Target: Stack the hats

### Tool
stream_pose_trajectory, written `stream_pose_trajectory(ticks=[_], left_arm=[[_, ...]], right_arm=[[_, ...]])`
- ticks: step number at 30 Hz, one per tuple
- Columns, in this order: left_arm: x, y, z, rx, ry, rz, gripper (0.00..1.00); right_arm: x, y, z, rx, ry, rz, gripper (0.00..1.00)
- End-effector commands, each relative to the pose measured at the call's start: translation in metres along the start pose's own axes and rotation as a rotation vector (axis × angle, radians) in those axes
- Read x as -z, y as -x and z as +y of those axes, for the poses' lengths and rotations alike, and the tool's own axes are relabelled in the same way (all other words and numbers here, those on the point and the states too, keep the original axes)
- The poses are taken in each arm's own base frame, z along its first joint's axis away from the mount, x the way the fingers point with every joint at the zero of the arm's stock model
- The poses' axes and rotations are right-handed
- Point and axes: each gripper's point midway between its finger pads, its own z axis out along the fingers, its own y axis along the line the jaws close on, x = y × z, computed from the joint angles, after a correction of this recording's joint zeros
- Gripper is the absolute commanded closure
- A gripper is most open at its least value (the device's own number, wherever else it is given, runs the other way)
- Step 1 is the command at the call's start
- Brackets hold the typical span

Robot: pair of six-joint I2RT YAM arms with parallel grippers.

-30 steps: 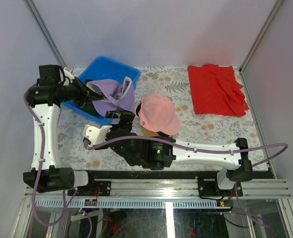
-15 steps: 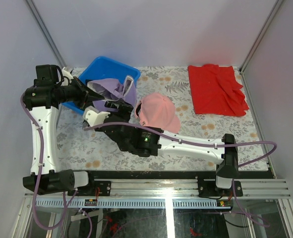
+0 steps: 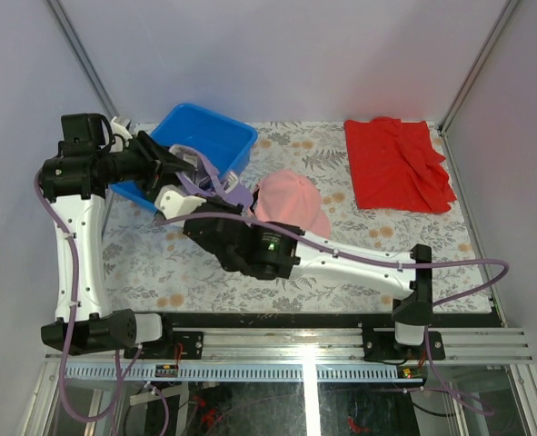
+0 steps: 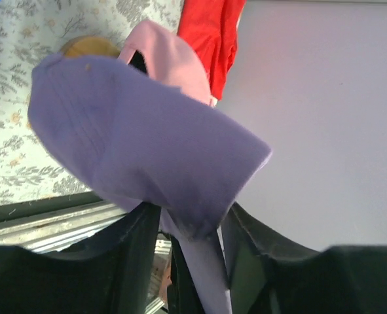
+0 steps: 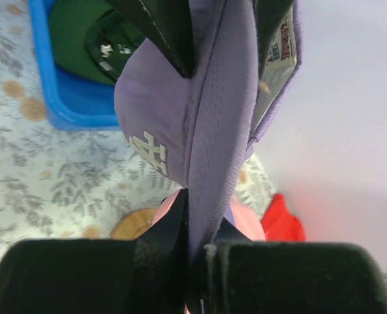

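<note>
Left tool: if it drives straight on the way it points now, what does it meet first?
The purple cap, hanging right in front of the left tool and pinched by the right tool. Behind it, probably the pink cap; depth there is unclear.

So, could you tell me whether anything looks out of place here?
Yes: the lavender cap hangs in midair, its inside showing, pinched by the right gripper between the blue bin and the pink cap; the red cloth lies rumpled.

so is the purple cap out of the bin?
Out. The purple cap hangs in the air clear of the bin, pinched by the right gripper.
</note>
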Motion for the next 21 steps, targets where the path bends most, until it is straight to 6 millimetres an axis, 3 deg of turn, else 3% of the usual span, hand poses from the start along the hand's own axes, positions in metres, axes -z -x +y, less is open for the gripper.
stream_pose_trajectory(ticks=[1,5,6,7,8,11,16,21], left_arm=[[0.007,0.038,-0.036,-0.095,-0.077,-0.152,0.56],[0.019,0.07,-0.055,-0.117,-0.07,-0.313,0.49],[0.021,0.077,-0.057,-0.117,-0.067,-0.349,0.38],[0.023,0.083,-0.058,-0.11,-0.064,-0.379,0.08],[0.023,0.088,-0.058,-0.106,-0.063,-0.406,0.01],[0.018,0.097,-0.056,-0.103,-0.075,-0.436,0.0],[-0.006,0.102,-0.022,-0.074,-0.023,-0.414,0.0],[-0.035,0.09,0.003,-0.028,-0.086,-0.345,0.0]], right_arm=[[0.055,0.029,-0.059,-0.332,0.084,-0.082,1.0],[0.082,0.045,-0.092,-0.525,0.165,-0.137,1.0],[0.086,0.047,-0.101,-0.586,0.189,-0.148,1.0],[0.087,0.046,-0.109,-0.654,0.21,-0.149,1.0],[0.094,0.046,-0.122,-0.725,0.227,-0.165,1.0],[0.104,0.038,-0.151,-0.917,0.276,-0.184,1.0],[0.118,0.023,-0.189,-1.188,0.363,-0.195,1.0],[0.125,0.014,-0.209,-1.421,0.493,-0.206,1.0]])
